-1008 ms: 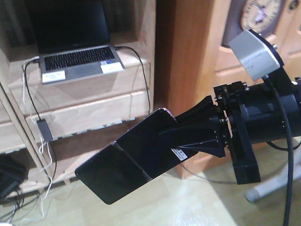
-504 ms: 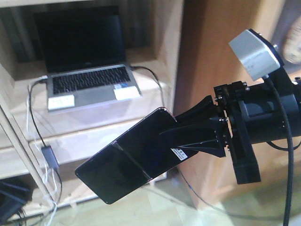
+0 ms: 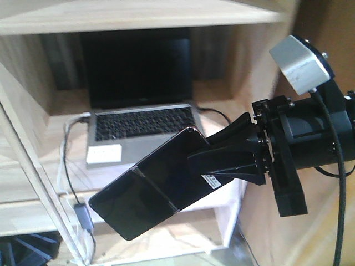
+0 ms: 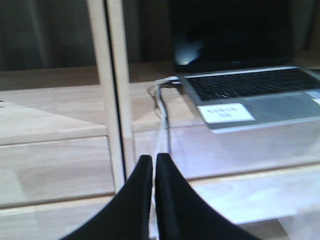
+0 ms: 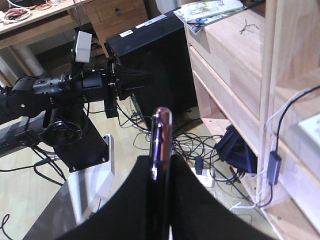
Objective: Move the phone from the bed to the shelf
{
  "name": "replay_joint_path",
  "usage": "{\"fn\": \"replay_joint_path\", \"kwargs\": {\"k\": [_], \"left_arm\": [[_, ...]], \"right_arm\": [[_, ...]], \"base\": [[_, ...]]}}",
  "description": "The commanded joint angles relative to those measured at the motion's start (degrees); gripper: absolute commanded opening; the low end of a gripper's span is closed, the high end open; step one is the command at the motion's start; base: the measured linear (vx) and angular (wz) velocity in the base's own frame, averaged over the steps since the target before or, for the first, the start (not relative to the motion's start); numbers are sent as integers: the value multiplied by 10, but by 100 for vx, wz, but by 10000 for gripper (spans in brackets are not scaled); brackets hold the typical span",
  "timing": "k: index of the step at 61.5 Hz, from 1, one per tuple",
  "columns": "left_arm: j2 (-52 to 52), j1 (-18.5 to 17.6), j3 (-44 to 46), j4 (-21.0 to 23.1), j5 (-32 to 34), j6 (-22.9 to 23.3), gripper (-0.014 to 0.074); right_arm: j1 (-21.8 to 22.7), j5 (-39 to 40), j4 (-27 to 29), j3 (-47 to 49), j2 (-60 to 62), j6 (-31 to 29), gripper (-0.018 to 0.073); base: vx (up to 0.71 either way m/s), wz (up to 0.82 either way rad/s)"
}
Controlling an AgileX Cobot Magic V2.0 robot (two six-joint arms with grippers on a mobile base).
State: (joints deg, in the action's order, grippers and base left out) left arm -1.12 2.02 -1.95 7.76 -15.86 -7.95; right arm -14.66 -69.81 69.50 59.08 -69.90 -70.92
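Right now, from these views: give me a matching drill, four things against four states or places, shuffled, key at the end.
Things
1. phone
2. laptop
3. left gripper
4. right gripper

States or places
A. open on the shelf, screen dark
B. shut, nothing between the fingers
C. held in the air, not on any board
D. shut on one end of the black slab

Pairs: 1-C, 2-A, 3-B, 4-D
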Motion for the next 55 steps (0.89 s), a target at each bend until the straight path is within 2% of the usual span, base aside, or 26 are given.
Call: {"fn": "replay_joint_path", "kwargs": {"k": [1, 26, 55], "left_arm": [[-4, 1, -1, 6, 42, 2, 1], [-4, 1, -1, 6, 42, 2, 1], [-4, 1, -1, 6, 42, 2, 1]], "right_arm": [[1, -41, 50, 15, 14, -4, -1], [1, -41, 50, 15, 14, -5, -1], [1, -41, 50, 15, 14, -4, -1]], "base": [[25, 24], [20, 16], [14, 2]]}}
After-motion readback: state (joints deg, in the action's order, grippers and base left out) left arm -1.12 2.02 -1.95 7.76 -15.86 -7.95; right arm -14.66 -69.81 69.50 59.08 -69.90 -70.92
